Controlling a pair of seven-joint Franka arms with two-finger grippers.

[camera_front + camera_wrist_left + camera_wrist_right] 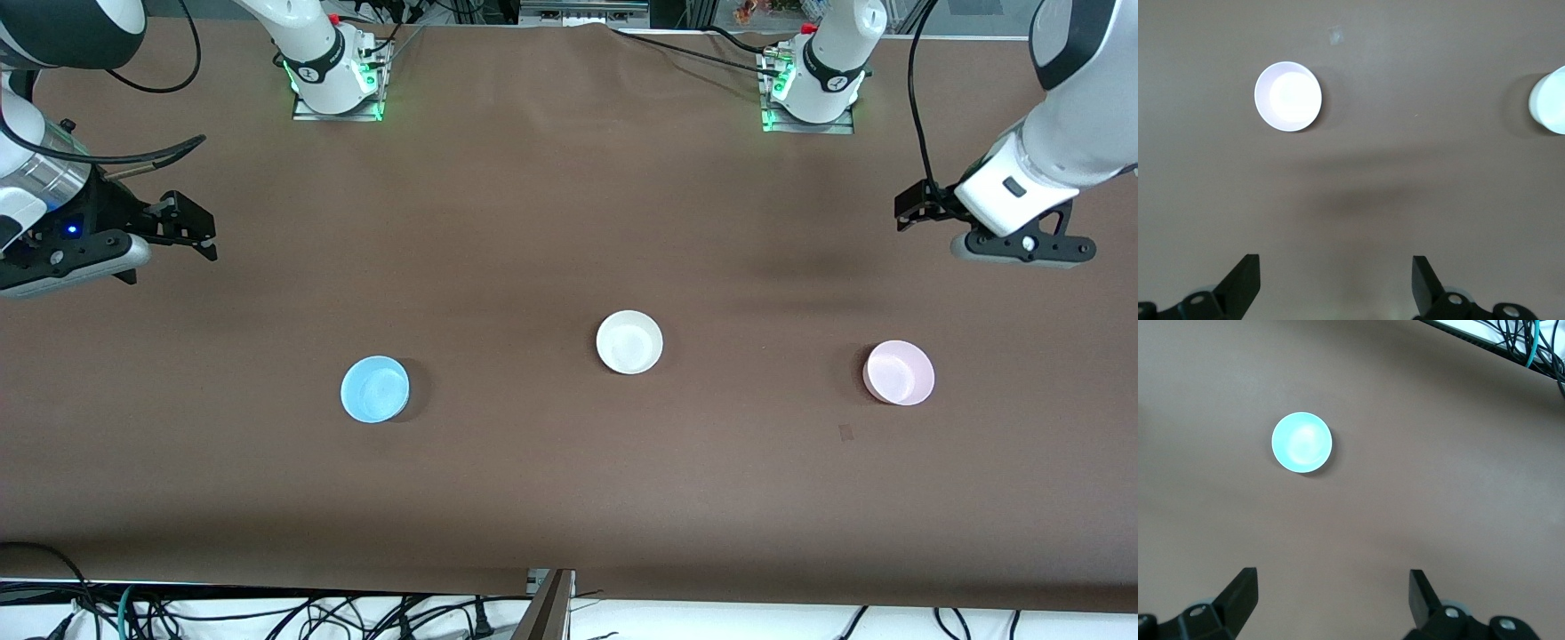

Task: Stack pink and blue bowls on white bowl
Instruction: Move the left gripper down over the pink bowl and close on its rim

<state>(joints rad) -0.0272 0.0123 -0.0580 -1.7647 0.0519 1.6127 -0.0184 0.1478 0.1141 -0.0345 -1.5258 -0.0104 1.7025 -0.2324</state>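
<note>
While the right arm waits, left gripper (1335, 287) and right gripper (1333, 603) spread over bare table, glossy pink bowl (899, 372) and blue bowl (375, 388) flank white bowl (629, 342), all apart.

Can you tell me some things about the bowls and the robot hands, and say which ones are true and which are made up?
1. The pink bowl sits inside the white bowl. False: all three bowls stand apart on the table, and nothing is stacked.
2. The white bowl stands between the blue bowl and the pink bowl. True.
3. The left gripper is holding the pink bowl. False: it is open and empty, up over the table at the left arm's end.
4. The right gripper is open and holds nothing. True.
5. The blue bowl is nearer to the front camera than the white bowl. True.
</note>
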